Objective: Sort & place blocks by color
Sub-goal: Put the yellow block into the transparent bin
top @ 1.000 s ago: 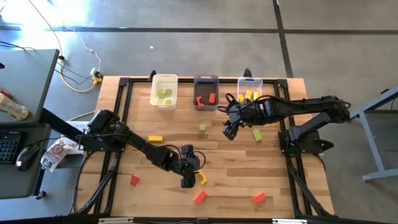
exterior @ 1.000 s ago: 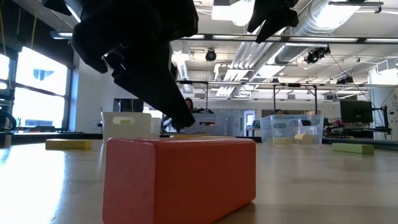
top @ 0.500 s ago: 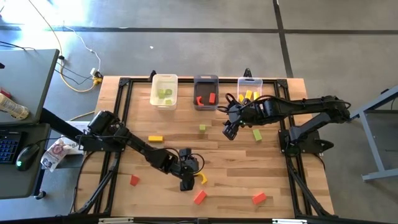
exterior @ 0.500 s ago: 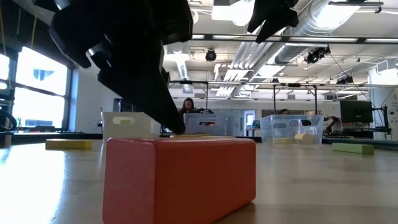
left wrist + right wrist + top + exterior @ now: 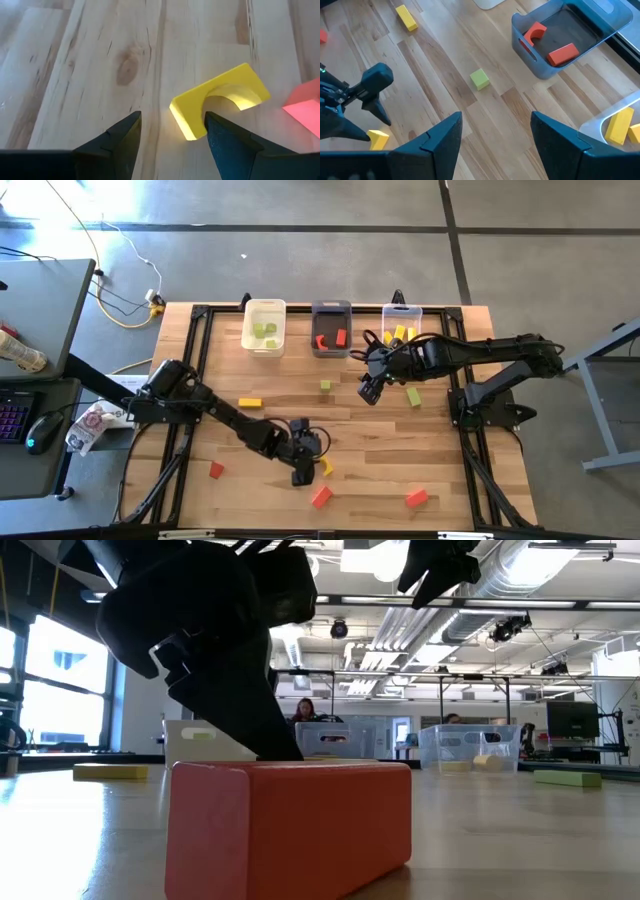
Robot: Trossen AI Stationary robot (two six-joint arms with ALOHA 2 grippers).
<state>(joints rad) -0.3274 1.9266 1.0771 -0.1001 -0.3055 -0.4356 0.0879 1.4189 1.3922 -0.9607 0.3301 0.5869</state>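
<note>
A yellow arch-shaped block lies flat on the table near its front middle, also seen in the high view. My left gripper is open, low over the table, with one end of the arch between its fingertips; it also shows in the high view. I cannot tell whether a finger touches the arch. My right gripper is open and empty, held above the table near a green cube and a green bar.
At the far edge stand a white bin with green blocks, a dark grey bin with red ones and a clear bin with yellow ones. Loose on the table lie a yellow bar and three red blocks.
My left gripper has sunk a little toward the table beside the yellow arch block. The arch and the other blocks lie where they were.
</note>
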